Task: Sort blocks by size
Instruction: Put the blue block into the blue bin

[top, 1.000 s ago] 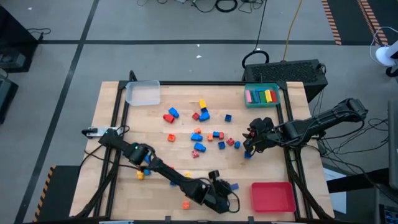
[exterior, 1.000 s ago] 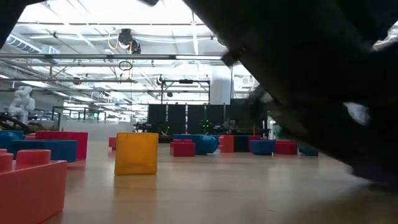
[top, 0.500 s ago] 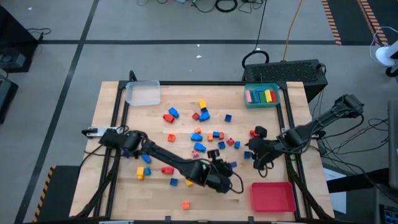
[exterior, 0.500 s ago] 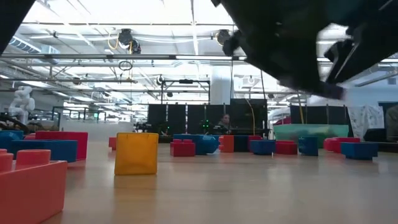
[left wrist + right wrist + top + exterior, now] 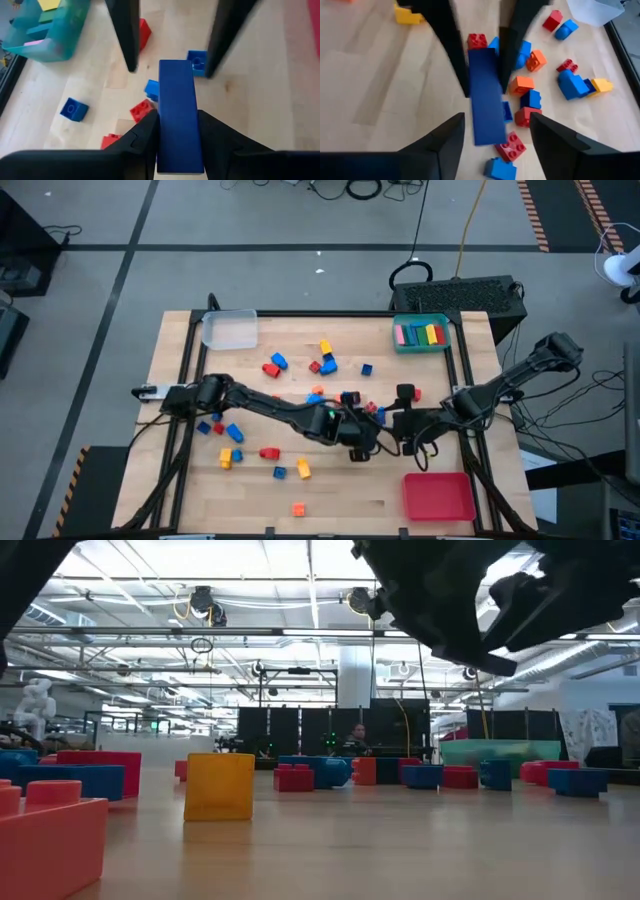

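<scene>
Handover forming: the left arm swings up from the counter's near edge to mid-counter, and the right arm pulls in to meet it.

The left pincer (image 5: pixel 177 145) is clamped on one end of a long blue bar (image 5: pixel 177 112), held above the counter (image 5: pixel 180 480) between both arms (over the scattered blocks (image 5: pixel 322 365)). The bar's long axis runs straight out toward the right pincer (image 5: pixel 492 132), whose fingers stand apart around the far end, not yet closed. My read: a pass before sorting.

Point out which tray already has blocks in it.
The teal tray at the table's far right corner: it holds pink, yellow, green and red bars. The clear tray and red tray look empty.
</scene>
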{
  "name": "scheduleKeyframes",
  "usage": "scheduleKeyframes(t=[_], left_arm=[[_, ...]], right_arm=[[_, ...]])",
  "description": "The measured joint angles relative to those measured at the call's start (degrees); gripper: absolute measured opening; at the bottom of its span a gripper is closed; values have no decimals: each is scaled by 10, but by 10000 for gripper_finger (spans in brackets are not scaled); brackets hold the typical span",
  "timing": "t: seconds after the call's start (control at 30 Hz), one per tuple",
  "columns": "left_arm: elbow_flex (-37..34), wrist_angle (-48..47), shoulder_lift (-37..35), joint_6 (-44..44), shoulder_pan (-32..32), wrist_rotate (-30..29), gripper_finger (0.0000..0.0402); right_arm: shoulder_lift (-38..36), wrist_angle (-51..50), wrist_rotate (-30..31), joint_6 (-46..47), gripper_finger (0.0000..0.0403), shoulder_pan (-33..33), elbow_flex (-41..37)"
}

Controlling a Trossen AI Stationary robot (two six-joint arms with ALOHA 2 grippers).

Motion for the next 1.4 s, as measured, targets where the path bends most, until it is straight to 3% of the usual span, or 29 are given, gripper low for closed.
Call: scheduleKeyframes(t=[0.13,0.27,0.4,0.67,0.83,1.13,1.27,1.4], left_arm=[[0,6,0,16,14,14,113],[0,27,0,40,29,29,113],[0,30,0,46,45,57,113],[0,30,0,49,63,83,113],[0,37,0,51,64,83,116],[0,-34,-37,10,70,62,239],[-4,-72,-79,9,77,52,262],[-45,-84,-135,13,78,36,265]], right_arm=[[10,-2,-3,-15,232,-22,0],[11,-2,-6,-32,223,-47,0],[11,-10,-19,-34,189,-71,0],[11,-21,-94,-24,80,-107,0],[10,-30,-100,2,79,-114,0],[7,-77,-31,112,79,-134,0],[-2,-83,11,138,79,-180,0],[-11,-89,13,139,79,-263,0]])
